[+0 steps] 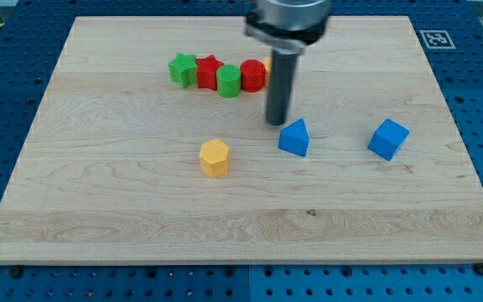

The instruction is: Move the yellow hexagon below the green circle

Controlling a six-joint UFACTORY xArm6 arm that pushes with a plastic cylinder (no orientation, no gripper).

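The yellow hexagon (215, 157) lies near the middle of the wooden board. The green circle (228, 80) stands above it in a row of blocks near the view's top. My tip (276, 122) is on the board to the right of and above the yellow hexagon, below and right of the green circle. It sits just above and left of the blue triangle-like block (294, 137), close to it. It does not touch the hexagon.
The row holds a green star (183, 69), a red star (209, 71), the green circle and a red circle (252, 75); a yellow block edge (267, 69) shows behind the rod. A blue cube (388, 139) lies at the right. The wooden board (99, 218) lies on a blue pegboard.
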